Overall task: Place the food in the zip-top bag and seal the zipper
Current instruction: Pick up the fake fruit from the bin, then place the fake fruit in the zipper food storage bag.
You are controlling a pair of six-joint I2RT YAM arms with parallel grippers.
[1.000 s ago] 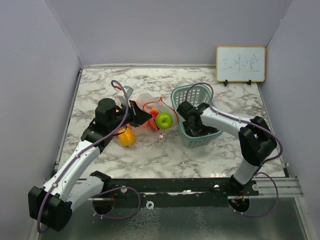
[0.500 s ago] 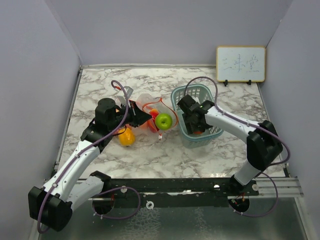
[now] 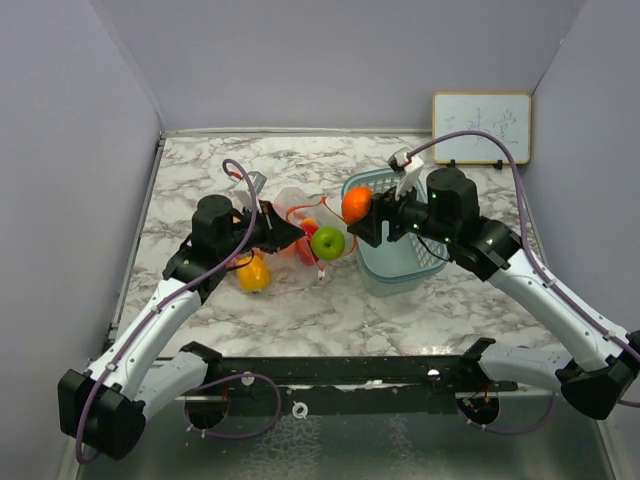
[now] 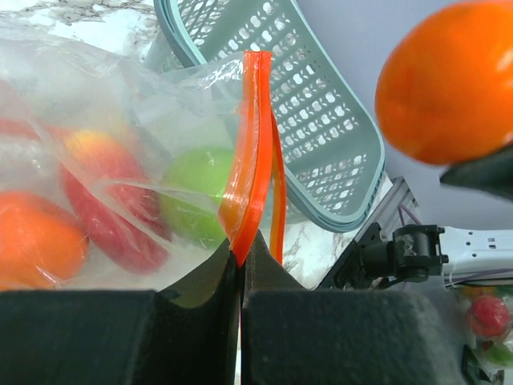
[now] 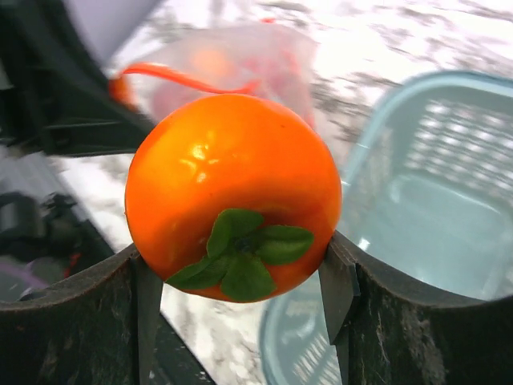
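Above the teal basket (image 3: pixel 400 272), the right gripper (image 3: pixel 362 212) is squeezing 1 orange toy fruit (image 5: pixel 232 184) it just lifted out. The left gripper (image 4: pixel 240 265) is pinching the zipper (image 4: pixel 250 152) tight, holding up the zip-top bag (image 4: pixel 96 104) nearby. Dropping it in looks next.

A white marble-patterned table (image 3: pixel 300 310) sits boxed in by plain pale lilac walls (image 3: pixel 330 60) on three sides. A small whiteboard (image 3: pixel 481 127) with faint scribbles stands at the back right corner. The light is soft and even
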